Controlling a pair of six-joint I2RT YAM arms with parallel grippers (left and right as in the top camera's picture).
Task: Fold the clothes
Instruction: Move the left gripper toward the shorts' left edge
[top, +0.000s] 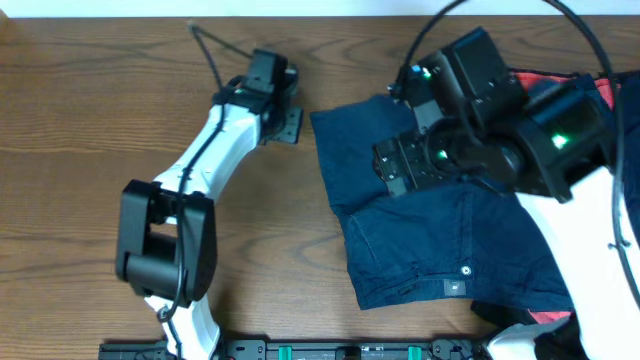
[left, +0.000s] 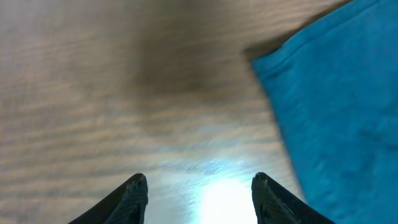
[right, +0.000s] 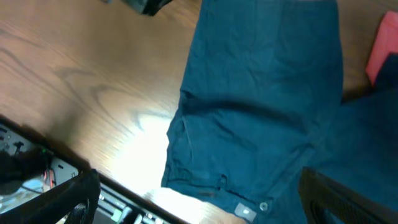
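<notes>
A dark navy garment (top: 430, 240) lies spread on the wooden table right of centre, its waistband button (top: 466, 271) toward the front. Its far-left corner (left: 336, 93) shows in the left wrist view. My left gripper (top: 290, 122) hovers just left of that corner, half open, with only bare wood between its fingertips (left: 200, 180). My right gripper (top: 392, 168) hangs above the navy garment (right: 261, 106), open wide and holding nothing (right: 199, 177). A coral-red garment (top: 605, 90) peeks out under the right arm, and its edge (right: 382, 43) also appears in the right wrist view.
A black rail with green parts (top: 330, 350) runs along the table's front edge and shows in the right wrist view (right: 37, 168). A thin cable (top: 210, 45) loops from my left arm. Bare wood (top: 70, 120) fills the left half.
</notes>
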